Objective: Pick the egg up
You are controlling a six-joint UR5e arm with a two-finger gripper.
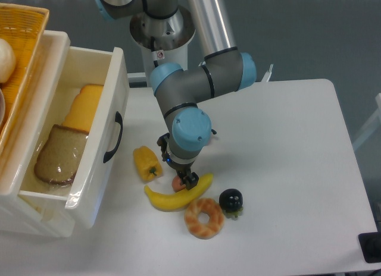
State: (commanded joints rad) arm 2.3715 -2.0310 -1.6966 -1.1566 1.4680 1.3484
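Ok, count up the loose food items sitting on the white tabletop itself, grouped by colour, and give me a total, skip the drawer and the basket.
Yellow: 2, the banana and the pepper
Pinkish-brown: 1, the egg, partly hidden by the gripper
Golden-brown: 1, the doughnut
Black: 1, the berry
Total: 5; anything behind the arm cannot be counted.

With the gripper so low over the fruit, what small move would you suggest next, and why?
Probably lower the open gripper further toward the egg. The gripper is still a little above table height right at the egg, which peeks out just left of the fingers, tight against the banana. Whether the fingers truly straddle the egg is hidden, so once down, close gently and lift only if it holds.
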